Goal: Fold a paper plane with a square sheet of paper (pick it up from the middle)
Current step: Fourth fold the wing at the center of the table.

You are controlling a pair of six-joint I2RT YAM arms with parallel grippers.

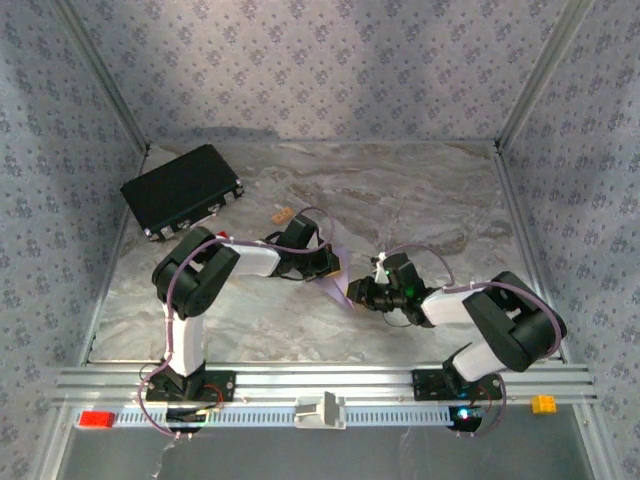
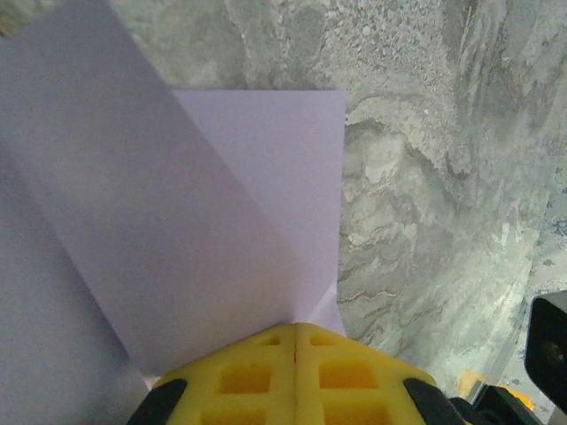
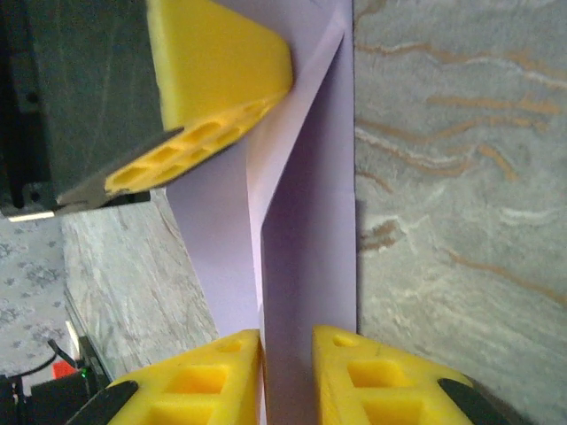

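The square sheet of paper is pale lilac and lies folded at mid-table between my two grippers. In the left wrist view the paper has one wide flap raised, running from the fingertips over a flat layer. My left gripper is shut on that flap's lower corner, and it sits at the paper's left end. From the right wrist, the paper stands as an upright fold between the parted jaws of my right gripper, with a gap on its right side. The left gripper's fingers pinch the far end.
A black case lies at the back left, with a small tan block to its right. The marble table has bare room at the back and right. Patterned walls enclose it. A red brick and an orange brick sit on the front rail.
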